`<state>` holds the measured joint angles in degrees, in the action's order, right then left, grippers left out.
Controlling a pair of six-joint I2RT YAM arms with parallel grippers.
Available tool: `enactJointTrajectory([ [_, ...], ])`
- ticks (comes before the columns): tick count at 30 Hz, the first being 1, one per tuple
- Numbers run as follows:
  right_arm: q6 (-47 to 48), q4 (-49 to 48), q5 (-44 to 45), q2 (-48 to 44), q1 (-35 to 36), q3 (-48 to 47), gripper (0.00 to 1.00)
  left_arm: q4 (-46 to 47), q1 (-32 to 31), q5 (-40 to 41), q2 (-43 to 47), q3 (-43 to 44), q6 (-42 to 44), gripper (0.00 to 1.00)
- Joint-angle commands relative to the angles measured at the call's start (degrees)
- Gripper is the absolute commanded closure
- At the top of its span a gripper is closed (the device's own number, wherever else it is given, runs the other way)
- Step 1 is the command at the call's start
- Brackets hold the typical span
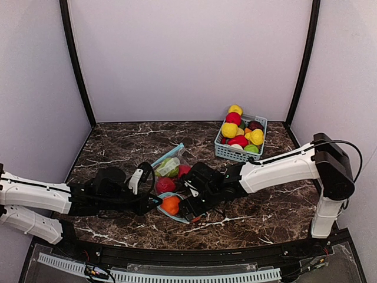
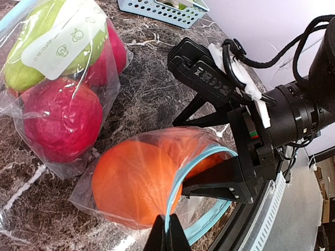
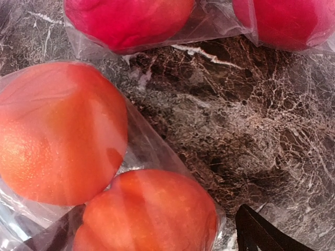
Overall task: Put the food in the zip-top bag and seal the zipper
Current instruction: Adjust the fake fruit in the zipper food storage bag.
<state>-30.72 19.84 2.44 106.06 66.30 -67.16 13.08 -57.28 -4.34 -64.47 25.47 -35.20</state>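
Note:
A clear zip-top bag [image 1: 171, 206] with a light-blue zipper rim [image 2: 180, 180] lies on the marble table and holds an orange fruit [image 2: 133, 180]. My left gripper [image 2: 167, 238] is shut on that rim at the bag's mouth; in the top view it [image 1: 154, 203] is at the bag's left. My right gripper [image 1: 189, 207] reaches into the mouth from the right. Its fingers [image 2: 230, 180] stand apart around a second orange fruit [image 3: 149, 214], with a gap at the right finger [image 3: 261, 232]. The first orange fruit [image 3: 57, 130] lies just beyond.
A second filled bag [image 1: 168, 168] with green and red fruits [image 2: 57, 120] lies just behind. A light-blue slatted basket [image 1: 238, 152] with yellow, red and green fruits [image 1: 230, 130] stands at the back right. White walls enclose the table.

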Motion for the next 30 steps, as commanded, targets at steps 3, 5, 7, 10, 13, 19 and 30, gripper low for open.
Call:
enactJointTrajectory([
  [3,3.0,0.8,-4.1,-7.6,-0.3,0.1,0.03,-8.4,0.1,3.0,0.9,4.3,-4.2,0.99],
  [5,4.0,-0.4,-5.5,-11.9,-0.3,0.8,0.02,-11.7,0.1,5.8,1.0,5.5,-5.7,0.99],
  [7,5.2,-1.4,-6.1,-16.2,-0.3,2.0,0.01,-14.6,0.2,6.6,1.1,6.5,-7.0,0.99],
  [10,7.3,-2.9,-7.0,-21.9,-0.4,5.4,0.02,-17.2,0.3,6.4,1.3,7.3,-8.8,0.99],
  [13,10.4,-6.3,-8.9,-26.7,-0.3,11.0,0.07,-18.3,0.5,4.8,1.2,7.9,-10.4,0.99],
  [19,13.4,-14.4,-11.5,-32.7,0.4,22.7,0.25,-20.8,1.0,0.6,0.0,9.5,-11.2,0.99],
  [30,17.0,-16.8,-8.4,-28.3,2.0,23.8,0.43,-21.3,1.1,-0.4,-0.5,9.5,-11.9,0.99],
])
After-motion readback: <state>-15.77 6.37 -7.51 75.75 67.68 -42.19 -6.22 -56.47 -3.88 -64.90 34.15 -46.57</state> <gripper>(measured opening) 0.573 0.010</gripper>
